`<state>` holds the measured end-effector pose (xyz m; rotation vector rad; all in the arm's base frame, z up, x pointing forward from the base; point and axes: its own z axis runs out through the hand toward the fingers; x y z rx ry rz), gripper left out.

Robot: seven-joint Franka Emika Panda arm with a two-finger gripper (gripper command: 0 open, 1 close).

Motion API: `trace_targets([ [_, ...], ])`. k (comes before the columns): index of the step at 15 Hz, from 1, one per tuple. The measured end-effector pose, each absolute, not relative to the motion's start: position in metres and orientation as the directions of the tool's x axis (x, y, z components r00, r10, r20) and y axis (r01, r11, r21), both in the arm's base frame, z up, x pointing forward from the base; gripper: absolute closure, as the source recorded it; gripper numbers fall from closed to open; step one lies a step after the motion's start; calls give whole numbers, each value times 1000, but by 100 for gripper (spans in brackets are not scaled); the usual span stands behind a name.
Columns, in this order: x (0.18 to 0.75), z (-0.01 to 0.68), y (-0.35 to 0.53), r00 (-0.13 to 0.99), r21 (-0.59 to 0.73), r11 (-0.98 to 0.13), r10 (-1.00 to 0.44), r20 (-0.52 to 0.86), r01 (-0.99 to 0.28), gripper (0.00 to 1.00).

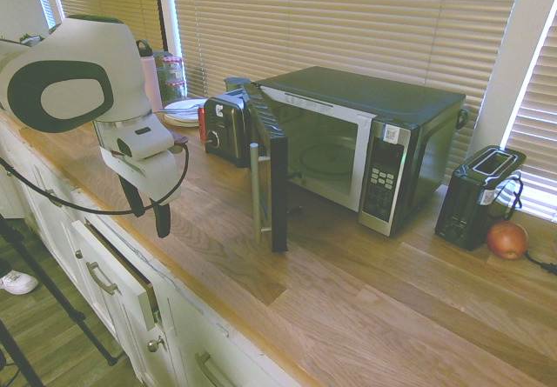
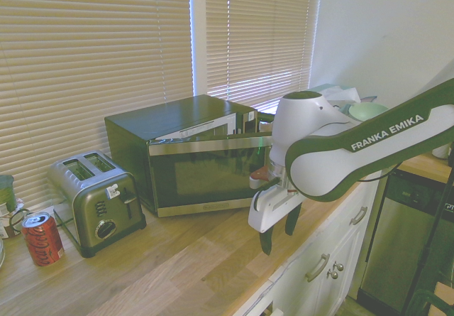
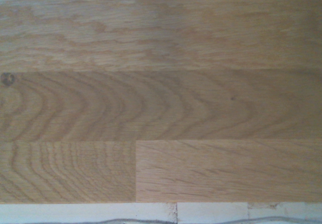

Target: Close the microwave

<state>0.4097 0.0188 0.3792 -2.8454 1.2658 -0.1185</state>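
Observation:
The microwave stands on the wooden counter by the window blinds, keypad on its right. Its dark glass door hangs wide open, swung out toward the counter's front, with the silver bar handle on its outer side. In the second exterior view the open door faces the camera in front of the microwave's body. My gripper hovers over the counter's front edge, left of the door and apart from it, fingers pointing down, open and holding nothing. The wrist view shows countertop wood and a white strip past the counter's edge.
A black toaster and an apple sit right of the microwave. Another small silver toaster, plates and bottles stand behind the door. A cola can is beside the silver toaster. One drawer is ajar.

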Motion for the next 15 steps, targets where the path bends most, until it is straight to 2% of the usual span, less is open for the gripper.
trace_targets([
  [8,410,380,17,680,-45,-683,-730,64,-729,0],
  [15,429,420,15,678,-120,-708,-703,216,-696,0],
])
